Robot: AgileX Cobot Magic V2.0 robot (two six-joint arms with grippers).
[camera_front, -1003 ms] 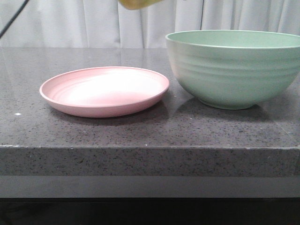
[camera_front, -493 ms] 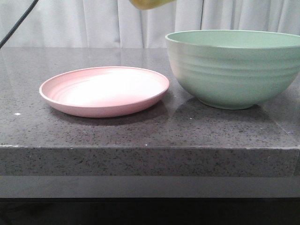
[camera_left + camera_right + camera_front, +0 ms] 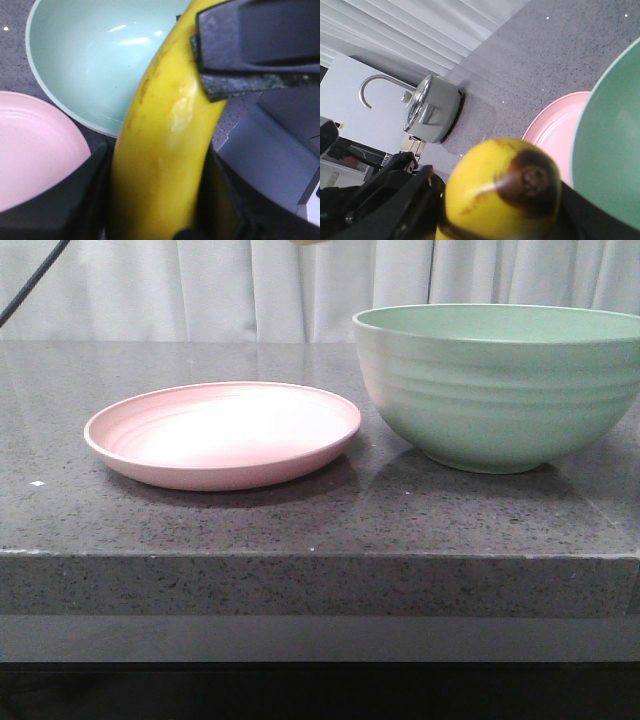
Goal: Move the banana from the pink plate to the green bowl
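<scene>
The banana [image 3: 165, 150] is held in the air, high over the gap between plate and bowl. Only its lowest sliver shows in the front view [image 3: 308, 242], at the top edge. My left gripper [image 3: 157, 190] is shut on its middle, fingers on both sides. My right gripper [image 3: 500, 200] is closing on its dark-tipped end [image 3: 532, 180]; one of its fingers [image 3: 260, 45] lies against the banana. The pink plate [image 3: 130, 430] lies empty at left on the counter. The green bowl [image 3: 500, 390] stands empty at right, close beside the plate.
A grey speckled counter [image 3: 320, 530] has its front edge near the camera. A metal pot with a curved tap behind it [image 3: 427, 110] stands farther back on the counter. A black cable [image 3: 30, 285] crosses the top left. White curtains hang behind.
The banana has risen and shifted slightly right, almost leaving the top of the front view. Plate and bowl have not moved.
</scene>
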